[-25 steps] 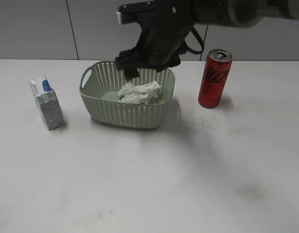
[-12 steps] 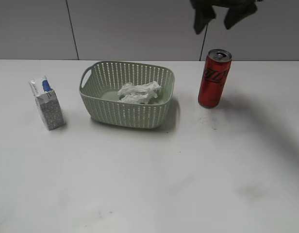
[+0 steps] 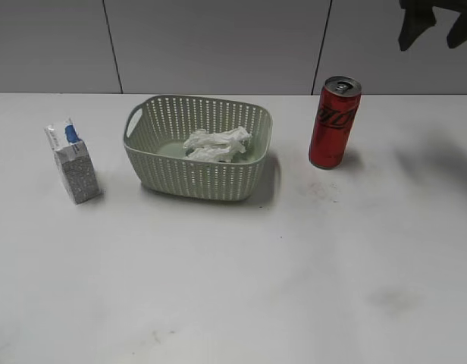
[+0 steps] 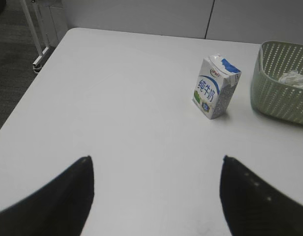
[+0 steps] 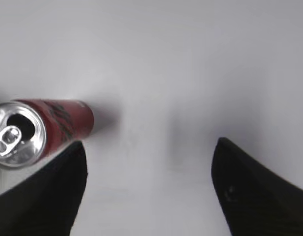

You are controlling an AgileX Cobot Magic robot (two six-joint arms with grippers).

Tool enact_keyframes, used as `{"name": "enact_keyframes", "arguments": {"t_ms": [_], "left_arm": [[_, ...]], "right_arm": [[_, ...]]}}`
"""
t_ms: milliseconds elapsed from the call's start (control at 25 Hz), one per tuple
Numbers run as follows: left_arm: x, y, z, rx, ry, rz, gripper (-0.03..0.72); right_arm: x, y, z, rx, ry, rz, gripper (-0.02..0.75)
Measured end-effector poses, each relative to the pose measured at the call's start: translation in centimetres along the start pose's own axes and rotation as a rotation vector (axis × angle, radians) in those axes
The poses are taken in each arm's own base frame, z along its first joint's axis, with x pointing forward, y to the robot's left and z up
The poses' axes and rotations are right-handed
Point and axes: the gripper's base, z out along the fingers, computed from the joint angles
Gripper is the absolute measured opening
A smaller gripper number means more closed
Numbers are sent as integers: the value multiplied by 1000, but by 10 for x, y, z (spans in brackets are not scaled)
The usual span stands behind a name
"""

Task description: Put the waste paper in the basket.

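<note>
Crumpled white waste paper (image 3: 217, 144) lies inside the pale green lattice basket (image 3: 195, 176) at the table's middle back. A bit of the paper (image 4: 295, 78) and the basket's wall (image 4: 279, 93) also show at the right edge of the left wrist view. My right gripper (image 3: 437, 29) is open and empty, high at the top right, above and right of the red can. In its own view the open jaws (image 5: 150, 147) hang over bare table. My left gripper (image 4: 156, 162) is open and empty over the table's left part; it is out of the exterior view.
A red drink can (image 3: 334, 123) stands right of the basket; its open top shows in the right wrist view (image 5: 18, 132). A white-grey milk carton with a blue patch on its top stands left of the basket, also in the left wrist view (image 4: 216, 87). The table's left edge (image 4: 28, 78) borders dark floor.
My right gripper has risen from over the basket and swung right, past the red can, to the top right corner. The paper stays in the basket.
</note>
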Motion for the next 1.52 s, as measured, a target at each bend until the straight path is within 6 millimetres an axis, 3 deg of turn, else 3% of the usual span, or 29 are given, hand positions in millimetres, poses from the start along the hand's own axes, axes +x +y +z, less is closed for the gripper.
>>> {"name": "enact_keyframes", "arguments": {"t_ms": [120, 280, 520, 680, 920, 1200, 1520], "left_arm": [[0, 0, 0, 0, 0, -1, 591], [0, 0, 0, 0, 0, 0, 591], [0, 0, 0, 0, 0, -1, 591], [0, 0, 0, 0, 0, 0, 591], [0, 0, 0, 0, 0, -1, 591], [0, 0, 0, 0, 0, 0, 591], [0, 0, 0, 0, -1, 0, 591]], "right_arm": [[15, -1, -17, 1, 18, -6, 593], [52, 1, -43, -6, 67, -24, 593], [131, 1, -84, 4, 112, -47, 593], [188, 0, -99, 11, 86, -48, 593], [267, -2, -103, 14, 34, -46, 592], [340, -4, -92, 6, -64, -36, 592], [368, -2, -116, 3, -245, -50, 592]]}}
